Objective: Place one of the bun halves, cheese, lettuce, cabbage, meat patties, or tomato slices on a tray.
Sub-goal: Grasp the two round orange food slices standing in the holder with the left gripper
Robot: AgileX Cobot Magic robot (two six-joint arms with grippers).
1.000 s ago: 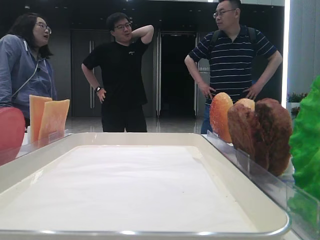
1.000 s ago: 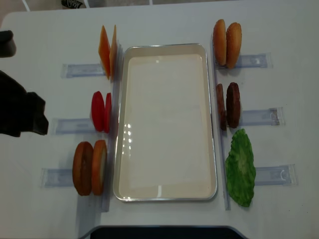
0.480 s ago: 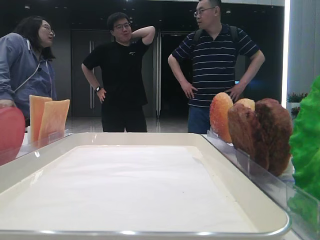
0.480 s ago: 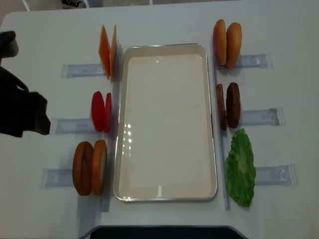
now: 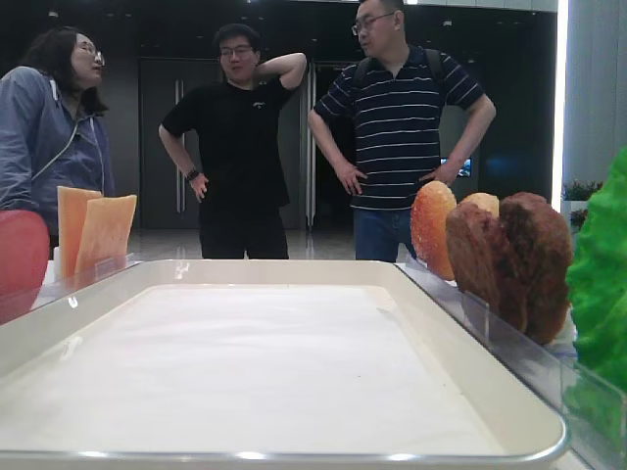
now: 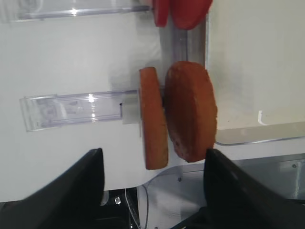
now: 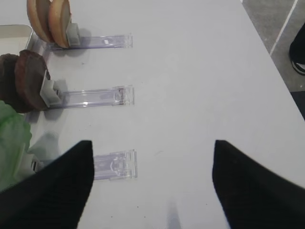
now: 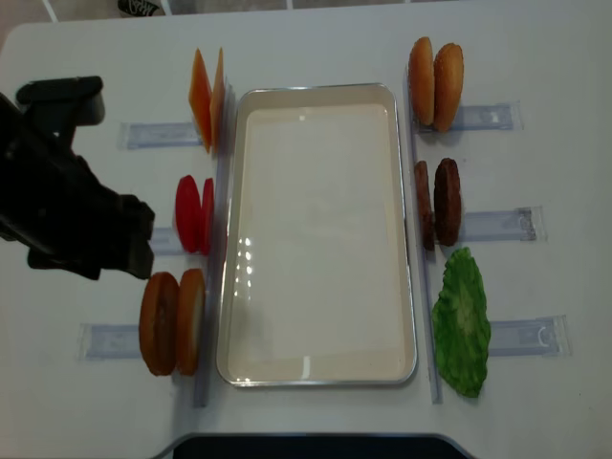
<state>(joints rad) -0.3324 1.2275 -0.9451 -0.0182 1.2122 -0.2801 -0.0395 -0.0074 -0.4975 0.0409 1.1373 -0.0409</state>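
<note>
White counter fills the overhead view, with the tray lying lengthwise in the middle, its liner bare. Left of the tray, upright in clear holders, stand the cheese at the far end, the tomato slices in the middle and two bun halves at the near end, one darker orange-brown, the other showing a pale face toward the tray. Right of the tray stand two more domed bun halves at the far end, the meat patties in the middle and the lettuce nearest.

On the left, the dark left arm reaches over the counter, and the left hand hovers just beside the near-left buns, fingers spread apart and released, grasping nothing. In its wrist view the two buns stand between the fingers' lines, apart from them.

From its wrist view, the right hand hangs over bare counter to the right of the lettuce holder, fingers wide apart and holding nothing.

Beyond the counter, three people stand talking in a dim hall.
</note>
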